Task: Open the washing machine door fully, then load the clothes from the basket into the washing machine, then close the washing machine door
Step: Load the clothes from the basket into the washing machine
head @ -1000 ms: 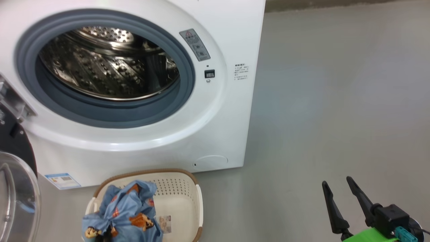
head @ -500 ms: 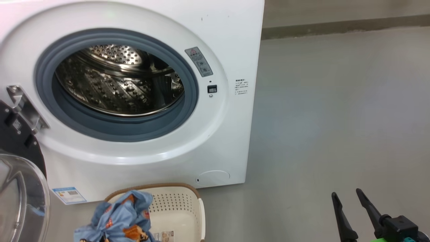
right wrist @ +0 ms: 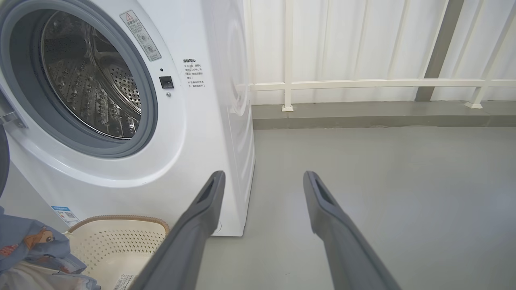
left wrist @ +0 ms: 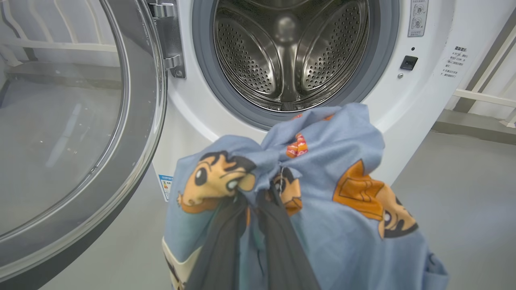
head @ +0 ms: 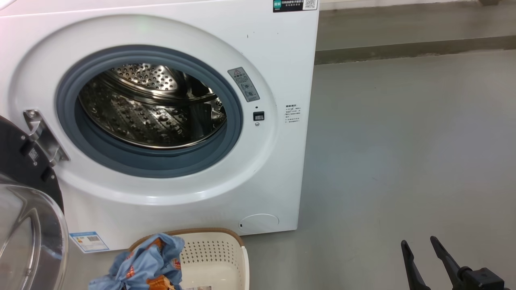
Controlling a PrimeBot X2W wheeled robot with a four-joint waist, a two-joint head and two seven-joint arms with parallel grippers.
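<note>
The white washing machine [head: 193, 28] stands with its steel drum [head: 149, 106] exposed. Its black door [head: 28, 169] with the glass bowl hangs swung out at the left, also seen as the door [left wrist: 72, 121] in the left wrist view. In that view my left gripper [left wrist: 258, 193] is shut on the light blue cartoon-print clothes [left wrist: 322, 177], held up in front of the drum opening. The clothes [head: 149, 262] hang over the cream basket [head: 217, 257] at the bottom of the head view. My right gripper [head: 421, 251] stands open over bare floor, its fingers [right wrist: 201, 213] well apart.
A grey floor [head: 403, 141] stretches to the right of the machine. A low kerb and a white railing [right wrist: 363, 84] before a white panel wall run behind it. A blue sticker [head: 88, 241] marks the machine's lower left corner.
The head camera has tilted up, so the machine, the basket and my right gripper sit lower in the picture. The clothes bundle stands higher against the basket rim than before.
</note>
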